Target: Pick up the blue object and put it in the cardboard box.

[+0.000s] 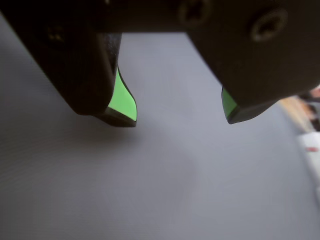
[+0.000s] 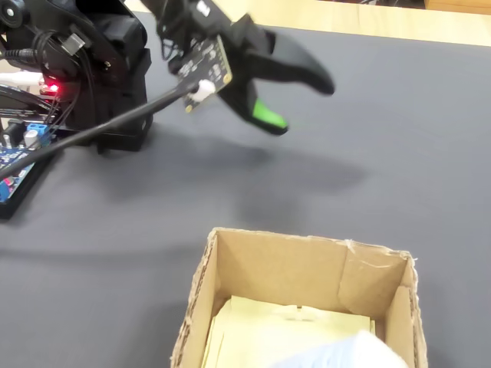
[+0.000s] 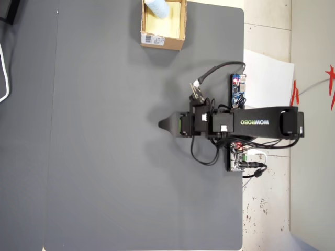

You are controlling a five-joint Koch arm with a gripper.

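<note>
Blue object [image 3: 157, 7] lies inside the cardboard box [image 3: 161, 40], top of the overhead view. Pincer [image 1: 179, 116] released, empty, above bare counter [image 3: 104, 157]. Placement appears complete.

Black arm [image 3: 251, 123], green-padded fingers [image 1: 122, 97], "WOWROBO" lettering

The grey mat [image 3: 104, 157] lies bare all around the gripper [image 1: 180, 117], whose jaws hang parted above it with nothing between them. Well apart, the cardboard box [image 3: 159, 39] stands at the mat's far edge, its open top partly filled by the blue object [image 3: 157, 8].
</note>
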